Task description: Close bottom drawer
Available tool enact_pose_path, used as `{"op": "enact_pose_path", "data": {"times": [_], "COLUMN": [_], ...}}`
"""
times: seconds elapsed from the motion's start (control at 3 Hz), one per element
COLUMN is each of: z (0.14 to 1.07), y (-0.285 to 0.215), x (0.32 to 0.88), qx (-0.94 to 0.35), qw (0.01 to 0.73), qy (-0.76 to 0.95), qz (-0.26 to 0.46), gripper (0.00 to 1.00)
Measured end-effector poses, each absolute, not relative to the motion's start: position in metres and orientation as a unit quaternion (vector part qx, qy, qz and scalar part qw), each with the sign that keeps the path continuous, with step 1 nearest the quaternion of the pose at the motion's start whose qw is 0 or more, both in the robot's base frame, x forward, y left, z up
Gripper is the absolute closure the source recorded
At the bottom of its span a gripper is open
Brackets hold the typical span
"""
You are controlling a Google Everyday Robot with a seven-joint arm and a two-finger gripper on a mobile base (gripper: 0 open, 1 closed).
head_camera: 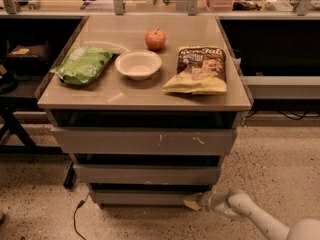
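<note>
**As the Gripper Meets the Bottom Drawer: Cabinet and Contents**

Since its top serves as a shelf, the cabinet [145, 91], one, carries loose goods lying flat.

- Drawers, three, stacked. The bottom drawer [140, 198] is lowest, near the floor, with a dark gap above it; judged nearly home.
- Arm [250, 214], one, reaching in low from the right, as a push requires.
- Bags, two: chip bag [197, 70] right, green bag [82, 65] left.
- Bowl [138, 64], one, between them.
- Apple [155, 39], one, behind the bowl.
- Gripper [192, 202], one, against the drawer front's right end. Pincer open or closed: cannot tell.
</note>
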State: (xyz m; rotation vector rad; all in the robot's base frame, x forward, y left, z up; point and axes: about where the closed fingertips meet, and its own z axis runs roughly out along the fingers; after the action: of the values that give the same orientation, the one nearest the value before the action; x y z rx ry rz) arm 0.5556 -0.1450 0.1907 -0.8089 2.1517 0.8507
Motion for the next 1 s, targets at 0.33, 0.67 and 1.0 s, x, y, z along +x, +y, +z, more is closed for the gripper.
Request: {"op": "enact_pose_path", "data": {"times": [0.33,0.67,1.0], "z": [0.199,0.234,0.287], "y": [-0.155,-0.252,-0.347], "x": [0.531,0.494,0.452], "qx": [-0.303,-0.232,-0.137], "qw": [0.326,0.321,0.33], "qy": [0.835,0.884,0.92], "qz": [0.323,0.247,0.161], "gripper": [1.0,1.0,1.0]}}
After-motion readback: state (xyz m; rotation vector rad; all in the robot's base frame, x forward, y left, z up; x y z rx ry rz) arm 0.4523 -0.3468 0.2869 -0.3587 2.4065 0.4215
